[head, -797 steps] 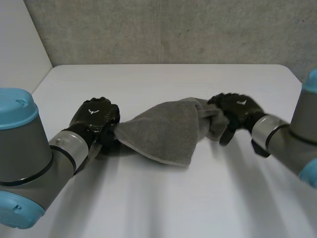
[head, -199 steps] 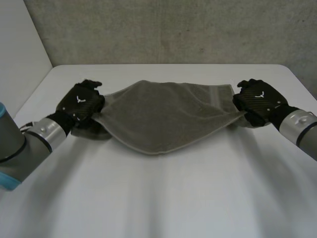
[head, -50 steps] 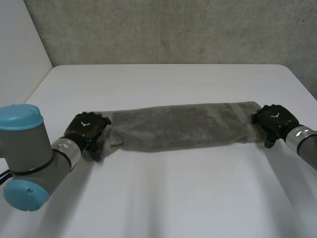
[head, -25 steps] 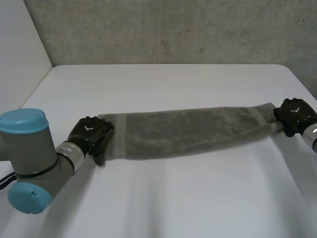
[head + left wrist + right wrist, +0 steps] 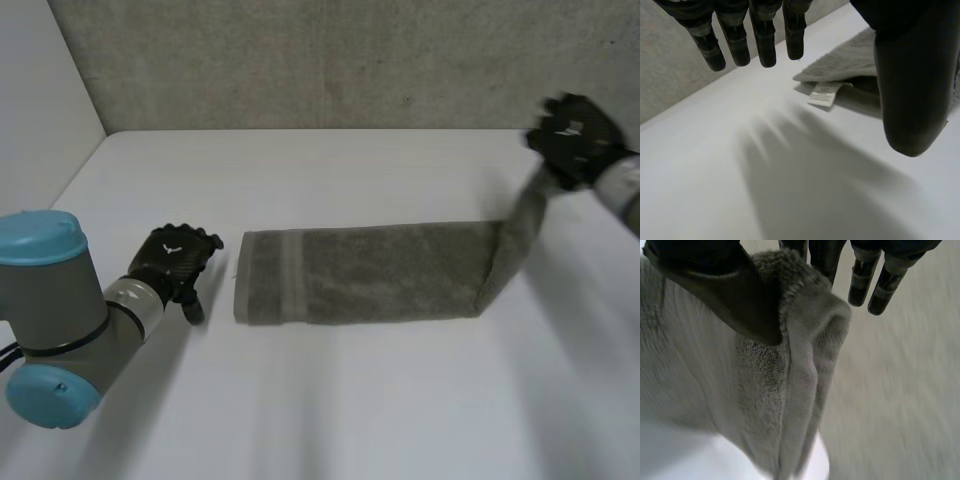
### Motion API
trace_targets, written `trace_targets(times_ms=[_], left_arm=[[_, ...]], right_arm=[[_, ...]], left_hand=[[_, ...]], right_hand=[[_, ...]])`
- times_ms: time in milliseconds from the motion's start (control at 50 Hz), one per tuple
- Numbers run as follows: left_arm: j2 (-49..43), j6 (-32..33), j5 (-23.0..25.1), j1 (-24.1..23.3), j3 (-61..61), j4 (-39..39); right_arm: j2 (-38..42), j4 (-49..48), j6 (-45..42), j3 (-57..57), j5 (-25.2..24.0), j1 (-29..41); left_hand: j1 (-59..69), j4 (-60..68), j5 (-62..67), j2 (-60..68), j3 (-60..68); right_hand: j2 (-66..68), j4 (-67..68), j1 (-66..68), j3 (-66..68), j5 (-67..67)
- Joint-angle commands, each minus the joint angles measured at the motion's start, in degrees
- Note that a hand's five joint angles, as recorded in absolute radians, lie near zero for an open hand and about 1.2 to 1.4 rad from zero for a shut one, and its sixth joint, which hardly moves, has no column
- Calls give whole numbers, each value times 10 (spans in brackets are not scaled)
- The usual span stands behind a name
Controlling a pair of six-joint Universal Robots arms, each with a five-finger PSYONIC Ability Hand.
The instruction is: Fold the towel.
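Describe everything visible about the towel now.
Grey terry towel, folded into a long strip with a woven band near one end. Most lies flat on the white table; the other end rises, pinched in the right hand. The open left hand sits beside the banded end, not touching. A white label shows there.

At two o'clock above the surface (image 5: 330, 400), the right hand (image 5: 572, 135) is blurred and covers the raised end of the towel (image 5: 370, 288). The right arm (image 5: 625, 188) is cut off at three o'clock. Beside the left hand (image 5: 912, 75), the print on the towel's label (image 5: 823, 94) is too small to read.
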Motion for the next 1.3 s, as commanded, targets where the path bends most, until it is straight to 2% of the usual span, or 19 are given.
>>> trace_targets(times_ms=[20, 160, 220, 240, 260, 280, 300, 380, 440, 500, 540, 660, 700, 800, 940, 1160, 1220, 1260, 1300], left_arm=[[25, -1, -19, 4, 0, 0], [44, -2, -27, 17, -11, 1], [51, -3, -27, 20, -16, 2], [51, -3, -27, 20, -16, 2], [51, -4, -27, 20, -17, 2], [51, -4, -27, 19, -17, 2], [51, -4, -27, 19, -17, 2], [49, -4, -27, 12, -16, 2], [48, -4, -26, 6, -9, 2], [47, -8, -25, -9, 4, 2], [46, -15, -26, -26, 16, 2], [43, -64, -24, -76, 56, 2], [42, -76, -24, -82, 66, 2], [19, -112, -22, -108, 96, 2], [-33, -140, -22, -152, 146, 3], [-150, -135, -30, -169, 238, 45], [-179, -134, -45, -168, 259, 58], [-203, -133, -83, -166, 280, 61], [-207, -132, -100, -164, 283, 62]], right_arm=[[13, -3, -2, -43, 12, 195], [130, -1, -32, -125, 34, 368], [169, -2, -55, -148, 50, 400], [201, -3, -76, -170, 69, 421], [222, -2, -86, -188, 90, 433], [222, -2, -86, -188, 90, 434], [232, -1, -92, -198, 113, 436], [223, 4, -75, -195, 155, 433], [208, 6, -57, -180, 159, 432], [143, 7, 12, -125, 161, 410], [71, 7, 90, -51, 154, 367], [-5, 7, 199, 49, 133, 309], [-48, 6, 244, 111, 102, 267], [-73, 1, 257, 185, 72, 206], [-64, -13, 254, 242, 68, 167], [-13, -66, 254, 274, 66, 152], [7, -73, 254, 268, 67, 155], [14, -74, 254, 266, 68, 156], [20, -75, 254, 266, 69, 154]], left_hand=[[9, -32, -5, 2, -26], [9, -32, -5, 2, -26], [9, -32, -5, 2, -26], [9, -32, -5, 2, -26], [9, -32, -5, 2, -26], [9, -32, -5, 2, -26], [9, -32, -5, 2, -26], [8, -32, -6, 0, -26], [8, -32, -6, 0, -26], [8, -32, -6, 0, -26], [6, -32, -8, -1, -26], [8, -32, -6, 0, -26], [8, -32, -6, 0, -26], [8, -32, -6, 0, -26], [9, -32, -5, 2, -26], [18, -32, 4, 11, -26], [26, -32, 12, 19, -26], [33, -32, 19, 26, -26], [34, -32, 21, 27, -26]], right_hand=[[60, -31, 50, -19, 44], [60, -31, 50, -19, 44], [60, -31, 50, -19, 44], [-81, -31, -91, -19, -97], [-505, -31, -515, -19, -521], [-510, -31, -519, -19, -525], [-640, -31, -650, -19, -656], [-640, -31, -650, -19, -656], [-640, -31, -650, -19, -656], [-640, -31, -650, -19, -656], [-640, -31, -650, -19, -656], [-640, -31, -650, -19, -656], [-640, -31, -650, -19, -656], [-640, -31, -650, -19, -656], [-640, -31, -650, -19, -656], [-347, -31, -357, -19, -362], [-275, -31, -284, -19, -290], [-229, -31, -238, -19, -244], [-98, -31, -108, -19, -114]])
